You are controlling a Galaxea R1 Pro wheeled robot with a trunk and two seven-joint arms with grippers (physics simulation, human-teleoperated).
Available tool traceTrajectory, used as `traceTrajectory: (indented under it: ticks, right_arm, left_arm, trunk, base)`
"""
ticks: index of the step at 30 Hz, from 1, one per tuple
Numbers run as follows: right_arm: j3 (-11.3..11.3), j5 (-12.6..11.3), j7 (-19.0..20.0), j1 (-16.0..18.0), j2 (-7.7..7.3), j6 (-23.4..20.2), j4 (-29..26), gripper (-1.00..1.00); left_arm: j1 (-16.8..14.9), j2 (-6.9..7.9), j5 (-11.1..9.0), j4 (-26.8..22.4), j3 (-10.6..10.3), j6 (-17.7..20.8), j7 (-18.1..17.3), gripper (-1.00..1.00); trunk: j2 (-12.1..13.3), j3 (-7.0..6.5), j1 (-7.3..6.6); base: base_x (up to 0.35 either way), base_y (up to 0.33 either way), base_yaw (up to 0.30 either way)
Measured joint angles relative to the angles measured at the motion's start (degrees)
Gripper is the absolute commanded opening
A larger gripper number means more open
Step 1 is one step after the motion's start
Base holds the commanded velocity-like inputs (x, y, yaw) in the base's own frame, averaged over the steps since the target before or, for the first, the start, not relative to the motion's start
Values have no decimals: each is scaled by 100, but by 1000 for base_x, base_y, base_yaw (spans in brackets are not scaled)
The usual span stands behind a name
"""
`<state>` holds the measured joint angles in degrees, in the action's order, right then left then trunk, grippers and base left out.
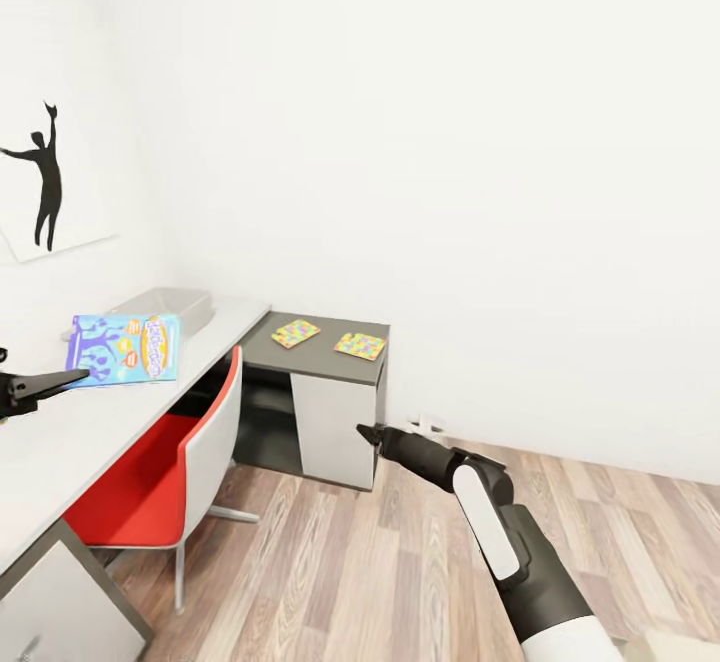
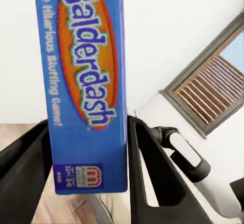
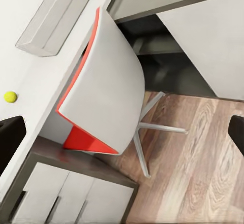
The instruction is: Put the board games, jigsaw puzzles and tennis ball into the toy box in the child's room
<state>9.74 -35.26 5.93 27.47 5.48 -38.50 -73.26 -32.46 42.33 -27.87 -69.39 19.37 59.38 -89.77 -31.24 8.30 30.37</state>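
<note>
1. Head view: one blue board game (image 1: 127, 348) held above the table (image 1: 60, 442) by the left gripper (image 1: 75, 378); one toy box (image 1: 165, 307) behind it; two jigsaws (image 1: 296, 333) (image 1: 360, 346) on the dark section; one red chair (image 1: 165, 472); wood floor (image 1: 400, 562); white walls.
2. Left wrist: jaws clamp the game's edge.
3. Right wrist: one tennis ball (image 3: 10, 96) on the table; right gripper (image 3: 122, 132) jaws spread wide, empty.

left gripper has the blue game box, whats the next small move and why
Probably carry the blue board game forward until it hangs over the toy box, then lower it. The left gripper is shut on the game's edge, holding it above the table, short of the tub.
</note>
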Motion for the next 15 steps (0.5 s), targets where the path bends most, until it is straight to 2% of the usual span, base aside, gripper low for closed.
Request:
traceTrajectory:
  ticks: [3,5,7,8,9,10,11,13,15]
  right_arm:
    - [5,-2,-9,1,2,-5,0,100]
    - [8,-5,-12,1,3,-6,0,100]
    - [8,-8,-13,0,3,-7,0,100]
    - [8,-8,-12,2,3,-7,0,100]
    - [8,-9,-10,1,0,-7,0,100]
    - [8,-9,-8,0,0,-7,1,100]
    - [8,-10,-8,0,-1,-6,3,100]
    - [8,-10,-7,1,-1,2,6,100]
    - [13,-13,-6,2,1,10,13,100]
  left_arm:
    - [-203,3,18,-46,-1,2,21,-100]
    - [-305,-4,29,-71,-2,0,457,-100]
    - [-417,-44,72,-87,-5,-30,1293,-100]
    - [-446,-78,30,-93,-6,-10,1579,-100]
    - [-503,-164,-24,-98,-9,-14,2084,-100]
    - [-583,-283,-179,-102,-14,-1,2565,-100]
    - [-635,-349,-312,-105,-21,25,2803,-100]
    - [-848,-623,-641,-103,-88,26,3726,-100]
    - [-953,-819,-763,-92,-167,35,4252,-100]
  trunk:
    - [0,1,0]
    - [0,1,0]
    - [1,1,0]
    - [1,1,0]
    - [1,1,0]
    - [1,1,1]
    - [1,1,0]
    - [1,1,1]
    - [1,1,0]
  base:
    - [0,0,281]
    - [0,0,281]
    - [0,0,281]
    - [0,0,281]
    - [0,0,281]
    - [0,0,281]
    - [0,0,281]
    - [0,0,281]
    - [0,0,281]
